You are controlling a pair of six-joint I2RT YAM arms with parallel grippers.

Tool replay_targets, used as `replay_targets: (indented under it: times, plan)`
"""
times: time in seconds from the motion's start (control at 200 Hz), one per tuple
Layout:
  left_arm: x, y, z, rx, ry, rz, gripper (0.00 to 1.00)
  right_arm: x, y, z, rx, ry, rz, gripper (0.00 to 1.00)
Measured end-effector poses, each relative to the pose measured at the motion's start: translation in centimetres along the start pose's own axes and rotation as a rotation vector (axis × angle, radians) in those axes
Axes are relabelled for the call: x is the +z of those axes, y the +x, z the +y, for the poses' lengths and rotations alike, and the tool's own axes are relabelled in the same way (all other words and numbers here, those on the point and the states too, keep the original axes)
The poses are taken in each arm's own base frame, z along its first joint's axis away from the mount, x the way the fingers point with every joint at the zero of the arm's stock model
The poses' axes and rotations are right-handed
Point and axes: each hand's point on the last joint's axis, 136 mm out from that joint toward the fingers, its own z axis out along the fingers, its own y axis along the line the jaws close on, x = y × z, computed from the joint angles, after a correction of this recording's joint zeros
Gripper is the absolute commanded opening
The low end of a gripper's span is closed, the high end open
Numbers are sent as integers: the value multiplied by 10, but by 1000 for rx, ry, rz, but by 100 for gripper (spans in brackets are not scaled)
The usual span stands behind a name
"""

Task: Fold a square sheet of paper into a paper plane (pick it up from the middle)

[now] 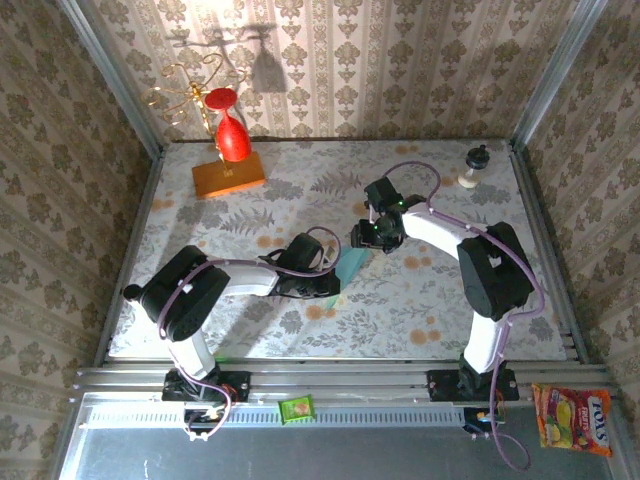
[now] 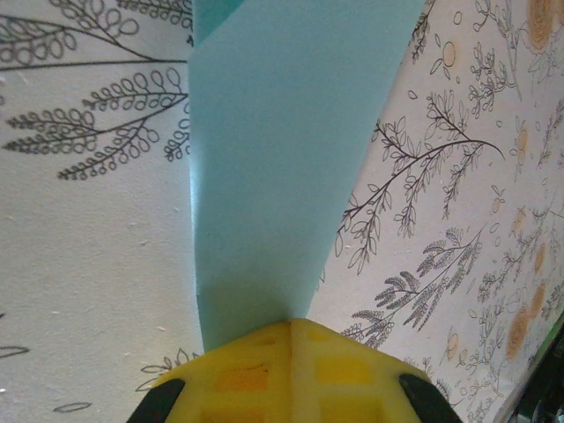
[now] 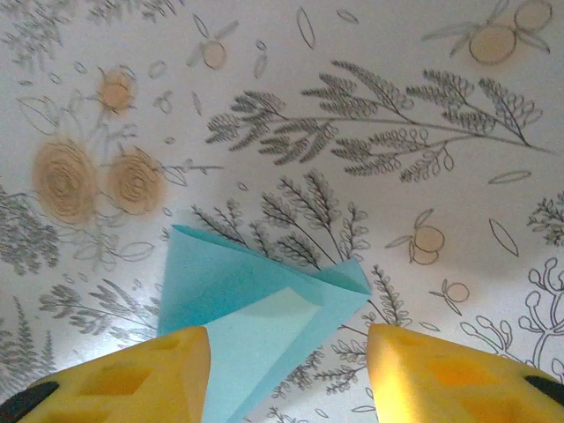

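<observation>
A desk with a floral cloth sits between wallpapered walls. At mid-desk the left tool is clamped on one end of the light-blue paper plane. The right tool stands apart, astride its folded corner. Folding looks half done; the next move probably calls for pressing that flap flat.

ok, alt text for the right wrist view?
The right gripper stands open, its yellow fingertips apart at the bottom edge, with folded light-blue paper between and just beyond them. Under it lies a floral tablecloth.
</observation>
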Motion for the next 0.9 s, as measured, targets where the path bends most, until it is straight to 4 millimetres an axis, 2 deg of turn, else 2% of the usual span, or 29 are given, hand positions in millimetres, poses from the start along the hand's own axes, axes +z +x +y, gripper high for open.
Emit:
replay_targets:
  times: [0.36,0.715,0.9]
  plan:
    - [0,0,0,0,0,1,0,16,15,-6,9,13,72,50]
    - [0,-1,-1,0,0,0,0,28,24,-7,-5,10,117,41]
    - [-2,-9,-7,3,9,-13,0,29,25,-9,-3,14,123,36]
